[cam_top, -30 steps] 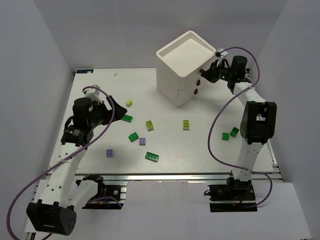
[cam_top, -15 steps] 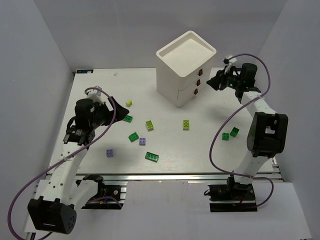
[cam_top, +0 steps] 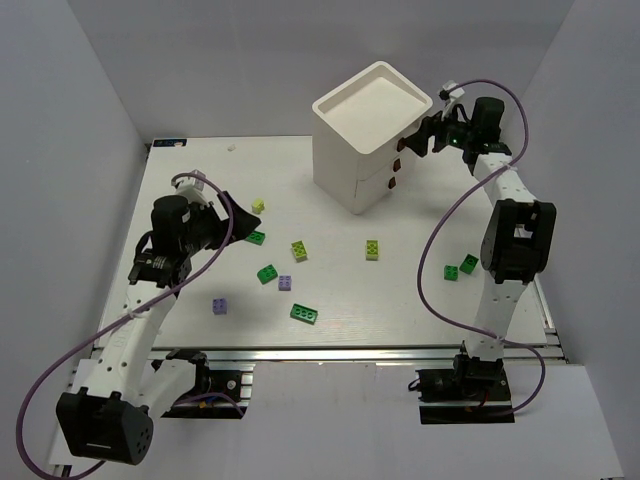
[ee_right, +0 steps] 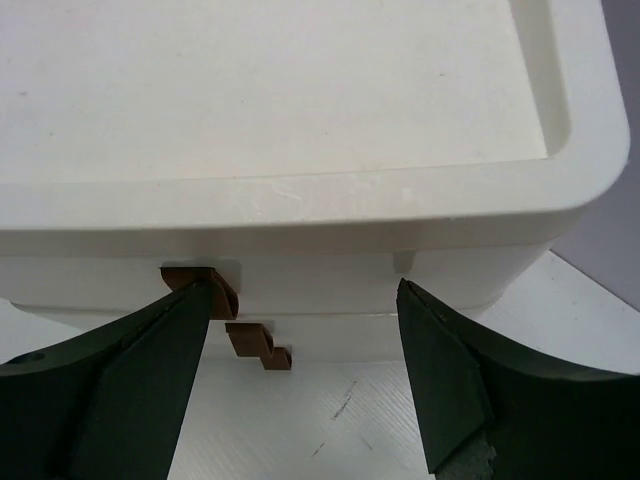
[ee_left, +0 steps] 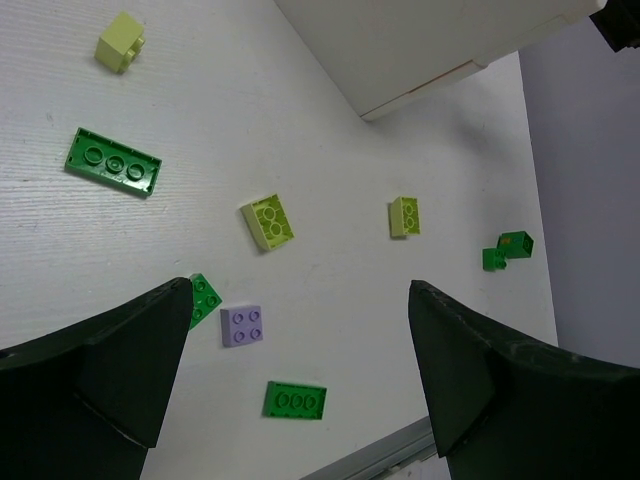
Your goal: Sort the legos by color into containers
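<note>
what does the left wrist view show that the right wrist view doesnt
Only the left wrist view: loose legos, among them a long green brick, a purple one and a yellow-green one. Only the right wrist view: the recessed tray top and brown pulls. Both: the white chest and the table.

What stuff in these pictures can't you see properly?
1. Inside the drawers: in every view, the shut fronts of the white chest hide it.
2. Top brown pull: in the right wrist view, a finger of the right pincer covers part of it, so I cannot tell if they touch.
3. One dark green lego: in the left wrist view, it is partly behind a finger of the left pincer.
</note>
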`<action>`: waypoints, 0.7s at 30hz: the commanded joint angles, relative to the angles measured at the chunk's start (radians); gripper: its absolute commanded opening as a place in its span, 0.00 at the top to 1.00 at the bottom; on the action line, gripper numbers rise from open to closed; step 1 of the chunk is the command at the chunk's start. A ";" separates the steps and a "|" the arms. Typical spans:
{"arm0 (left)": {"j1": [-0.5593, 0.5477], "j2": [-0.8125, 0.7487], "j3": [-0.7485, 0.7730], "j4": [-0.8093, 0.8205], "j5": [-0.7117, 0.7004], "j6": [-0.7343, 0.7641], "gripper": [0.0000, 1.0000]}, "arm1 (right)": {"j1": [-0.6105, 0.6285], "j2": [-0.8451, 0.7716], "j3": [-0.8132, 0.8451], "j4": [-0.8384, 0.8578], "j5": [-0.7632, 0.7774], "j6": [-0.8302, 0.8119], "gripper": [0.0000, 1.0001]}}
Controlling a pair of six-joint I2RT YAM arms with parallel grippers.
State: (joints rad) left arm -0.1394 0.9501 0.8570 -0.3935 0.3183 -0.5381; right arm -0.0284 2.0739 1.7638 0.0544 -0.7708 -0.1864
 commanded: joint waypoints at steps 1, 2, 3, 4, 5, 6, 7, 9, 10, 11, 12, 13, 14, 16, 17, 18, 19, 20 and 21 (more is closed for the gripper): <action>-0.003 -0.042 -0.003 -0.010 -0.001 -0.006 0.02 | 0.010 0.017 0.062 -0.037 -0.015 -0.005 0.21; -0.003 -0.045 -0.006 -0.011 -0.004 -0.008 0.02 | 0.016 0.018 0.057 -0.041 -0.016 -0.008 0.21; -0.003 -0.047 -0.009 -0.010 -0.007 -0.008 0.02 | 0.016 0.018 0.053 -0.045 -0.018 -0.010 0.21; -0.003 -0.050 -0.010 -0.010 -0.007 -0.011 0.02 | 0.018 0.018 0.048 -0.050 -0.022 -0.013 0.22; -0.003 -0.050 -0.012 -0.011 -0.007 -0.011 0.02 | 0.018 0.015 0.045 -0.053 -0.025 -0.016 0.22; -0.003 -0.050 -0.012 -0.008 -0.008 -0.013 0.02 | 0.019 0.015 0.042 -0.053 -0.030 -0.019 0.22; -0.003 -0.045 -0.010 -0.007 -0.007 -0.014 0.02 | 0.022 0.012 0.036 -0.053 -0.039 -0.025 0.22; -0.003 -0.037 -0.012 0.001 -0.004 -0.014 0.02 | 0.027 0.008 0.033 -0.053 -0.051 -0.027 0.23; -0.003 -0.034 -0.009 0.002 -0.002 -0.016 0.02 | 0.027 0.006 0.031 -0.050 -0.074 -0.027 0.24; -0.003 -0.027 -0.007 0.002 -0.001 -0.016 0.02 | 0.027 0.003 0.026 -0.050 -0.079 -0.030 0.24; -0.003 -0.027 -0.006 0.008 -0.001 -0.017 0.02 | 0.025 0.000 0.022 -0.050 -0.081 -0.034 0.24; -0.003 -0.022 -0.006 0.013 0.005 -0.019 0.02 | 0.027 0.002 0.019 -0.050 -0.084 -0.039 0.24; -0.003 -0.019 -0.007 0.018 0.005 -0.020 0.02 | 0.027 0.005 0.023 -0.053 -0.085 -0.048 0.25; -0.003 -0.017 -0.007 0.021 0.008 -0.019 0.02 | 0.027 0.009 0.028 -0.053 -0.087 -0.051 0.26; -0.003 -0.016 -0.006 0.021 0.011 -0.020 0.02 | 0.027 0.012 0.029 -0.053 -0.091 -0.051 0.27; -0.003 -0.016 -0.007 0.021 0.015 -0.022 0.02 | 0.027 0.012 0.028 -0.053 -0.099 -0.050 0.27; -0.003 -0.014 -0.007 0.021 0.013 -0.022 0.02 | 0.057 0.012 0.023 -0.053 -0.108 -0.048 0.28; -0.003 -0.017 -0.007 0.019 0.016 -0.022 0.02 | 0.058 0.008 0.019 -0.053 -0.110 -0.050 0.29; -0.003 -0.019 -0.009 0.019 0.015 -0.022 0.02 | 0.059 0.006 0.010 -0.053 -0.110 -0.053 0.29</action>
State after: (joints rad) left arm -0.1394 0.9394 0.8570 -0.3882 0.3206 -0.5541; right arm -0.0097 2.0880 1.7767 -0.0074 -0.8185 -0.2214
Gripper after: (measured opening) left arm 0.979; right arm 0.712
